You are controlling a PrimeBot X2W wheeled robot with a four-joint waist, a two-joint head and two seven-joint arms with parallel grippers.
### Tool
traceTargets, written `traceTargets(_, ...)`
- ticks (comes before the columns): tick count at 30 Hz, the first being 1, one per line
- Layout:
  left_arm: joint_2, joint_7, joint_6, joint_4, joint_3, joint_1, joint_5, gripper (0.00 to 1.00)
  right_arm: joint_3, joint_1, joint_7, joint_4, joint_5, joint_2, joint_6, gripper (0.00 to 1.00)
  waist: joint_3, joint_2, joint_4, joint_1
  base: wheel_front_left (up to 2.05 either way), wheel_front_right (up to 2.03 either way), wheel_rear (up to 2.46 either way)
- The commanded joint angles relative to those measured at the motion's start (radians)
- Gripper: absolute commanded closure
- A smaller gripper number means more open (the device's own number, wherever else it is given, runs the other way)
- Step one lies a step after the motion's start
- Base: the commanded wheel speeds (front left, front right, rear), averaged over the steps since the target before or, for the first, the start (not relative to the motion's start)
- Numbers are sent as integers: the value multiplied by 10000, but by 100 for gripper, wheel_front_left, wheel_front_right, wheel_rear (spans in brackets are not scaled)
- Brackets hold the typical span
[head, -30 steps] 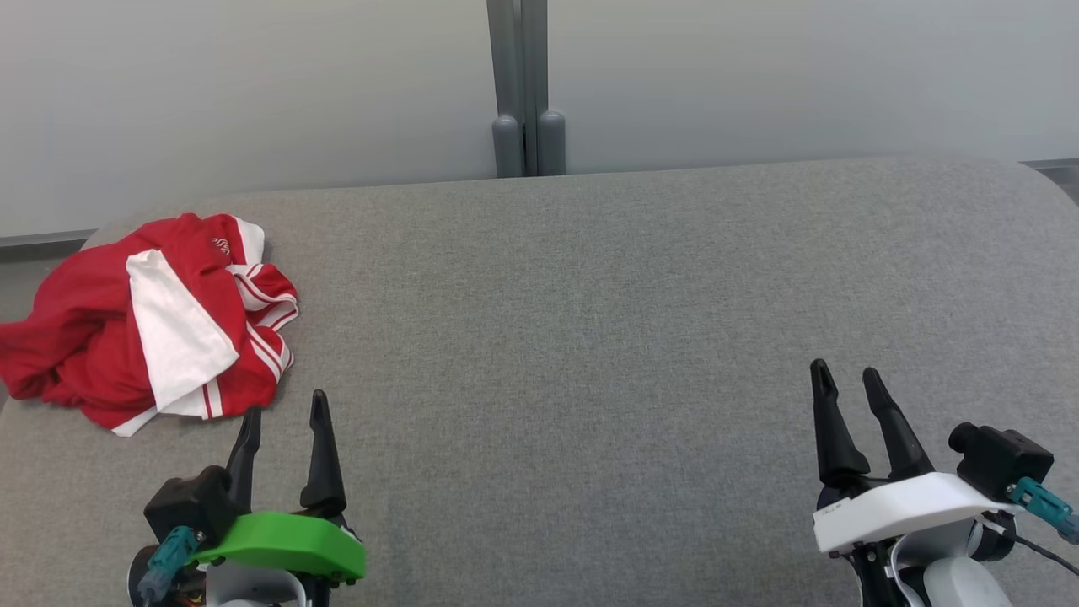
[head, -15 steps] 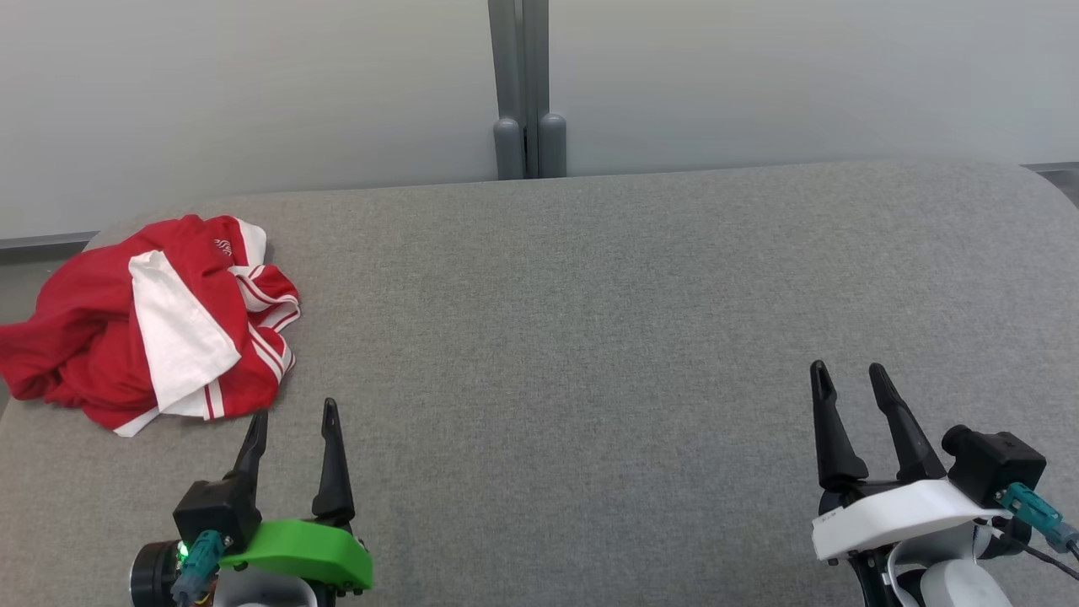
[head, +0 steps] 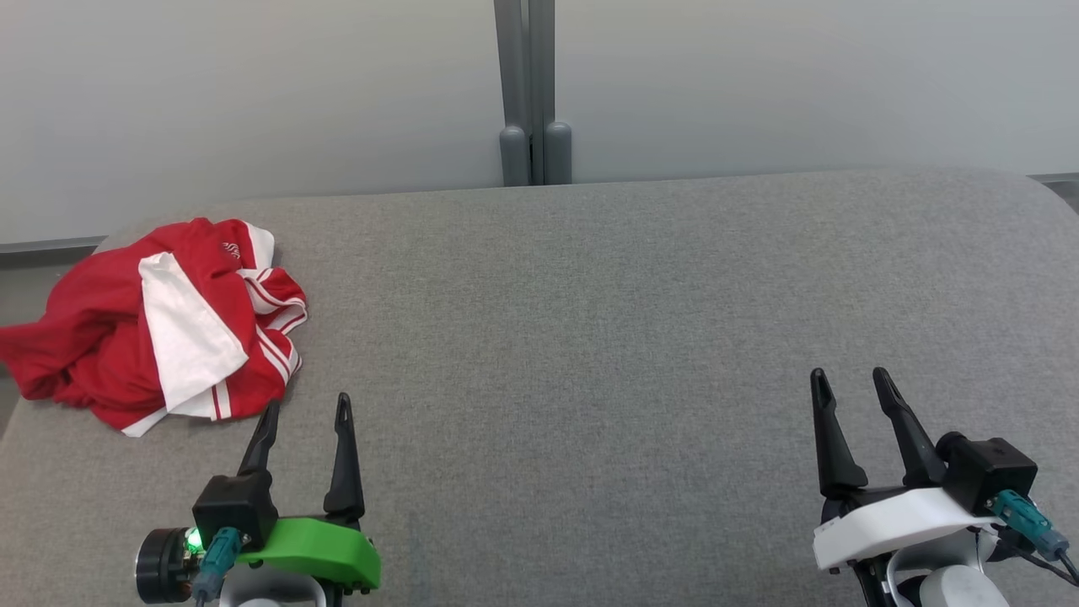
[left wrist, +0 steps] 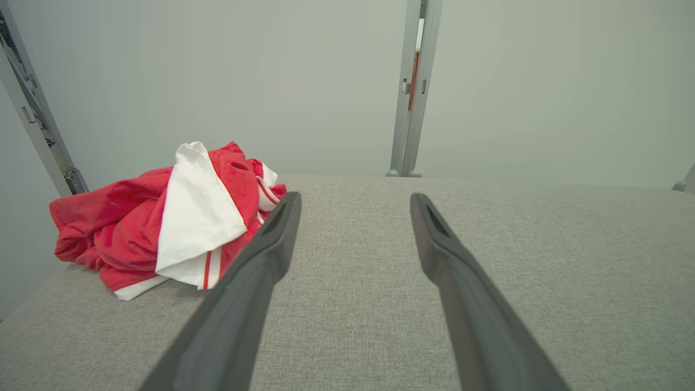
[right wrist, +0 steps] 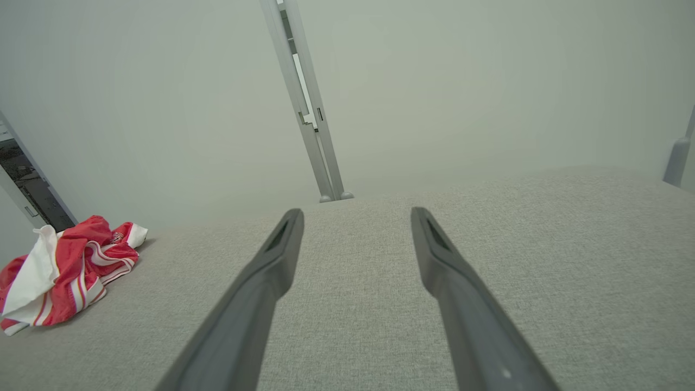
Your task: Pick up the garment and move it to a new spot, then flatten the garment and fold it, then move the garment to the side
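Left gripper [head: 307,401]: I find its two dark fingers spread wide with nothing between them, poised over the grey fabric-covered surface [head: 590,337]. A green cover sits on its wrist.

Garment [head: 160,324]: red with white panels and white striping, lying crumpled in a loose heap on the surface. It sits just ahead of the left gripper and off to its left. The heap's nearest hem comes very close to the tip of that gripper's left finger. I cannot confirm contact from any view. The heap's far side reaches the surface's left edge.

Right gripper [head: 848,373]: fingers likewise parted and empty, above bare grey fabric. The garment lies well apart from it, far off to its left and slightly ahead, beyond the left gripper.

Surroundings: ahead of both grippers the surface ends at a pale wall. A grey upright post [head: 531,93] stands against it, roughly between the two grippers.
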Motion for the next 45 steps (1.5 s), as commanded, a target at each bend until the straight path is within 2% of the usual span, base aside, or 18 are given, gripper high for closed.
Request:
traceTargets(1,71,4,69,-75,-14,-95,141,0,-10,92,-62,-39,-217,-42,4,0,-17,0,12,0,0,0,0)
traceTargets(9,144,115,174,-229,-84,101,548,0,-7,174,-113,-98,-627,-45,4,0,-51,0,70,0,0,0,0)
traceTargets(37,390,760,291,-804,-70,377,-20,0,-47,213,62,-11,-356,11,4,0,-36,0,162,0,0,0,0)
traceTargets(45,553,815,365,-851,-18,348,-90,0,-17,225,50,29,-324,31,4,0,-15,0,418,0,0,0,0)
